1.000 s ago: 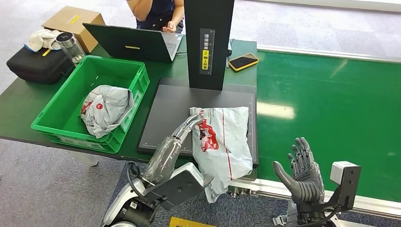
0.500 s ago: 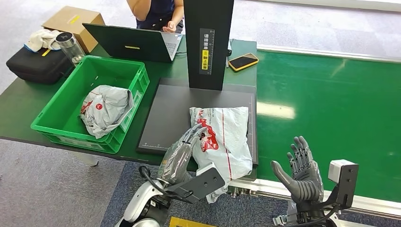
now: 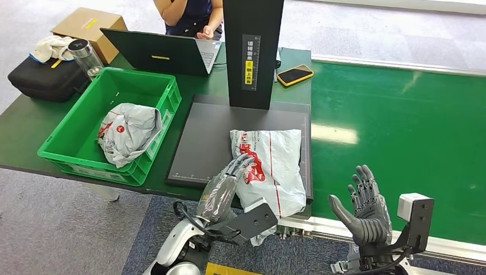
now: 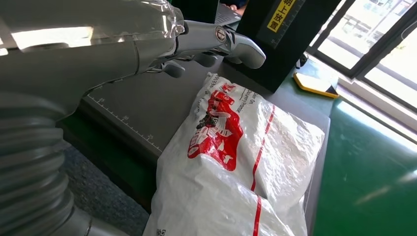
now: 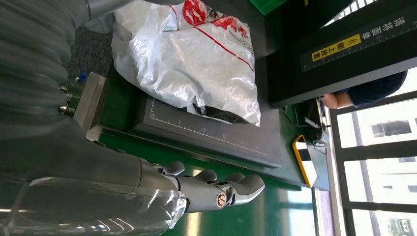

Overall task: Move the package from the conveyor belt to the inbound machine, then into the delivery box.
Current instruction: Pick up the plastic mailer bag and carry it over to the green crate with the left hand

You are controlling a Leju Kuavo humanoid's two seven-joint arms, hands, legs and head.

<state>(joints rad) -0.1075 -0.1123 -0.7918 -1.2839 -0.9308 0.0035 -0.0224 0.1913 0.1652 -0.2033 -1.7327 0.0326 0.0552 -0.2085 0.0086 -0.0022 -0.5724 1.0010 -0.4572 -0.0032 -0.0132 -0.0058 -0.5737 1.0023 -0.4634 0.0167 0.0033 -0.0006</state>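
The white plastic package [image 3: 272, 163] with red print lies on the dark grey plate [image 3: 203, 137] of the inbound machine, its near end hanging over the plate's front edge. My left hand [image 3: 226, 186] is at the package's left side with its fingers [image 4: 236, 49] stretched out over the plate [image 4: 133, 113] and nothing in them. The left wrist view shows the package [image 4: 236, 162] just beside those fingers. My right hand [image 3: 367, 209] is raised and open above the near edge of the green conveyor belt [image 3: 401, 126]. The right wrist view shows its fingers [image 5: 231, 189] spread, apart from the package [image 5: 192, 54].
The machine's black column [image 3: 252, 51] stands at the back of the plate. The green delivery box [image 3: 74, 134] on the left holds a grey package [image 3: 129, 132]. Behind are a laptop [image 3: 163, 51], a phone [image 3: 295, 74], a black case [image 3: 43, 77] and a person [image 3: 189, 14].
My left hand has drawn back from the package's far left corner toward me and shifted right along its left side. The package and my right hand have stayed put.
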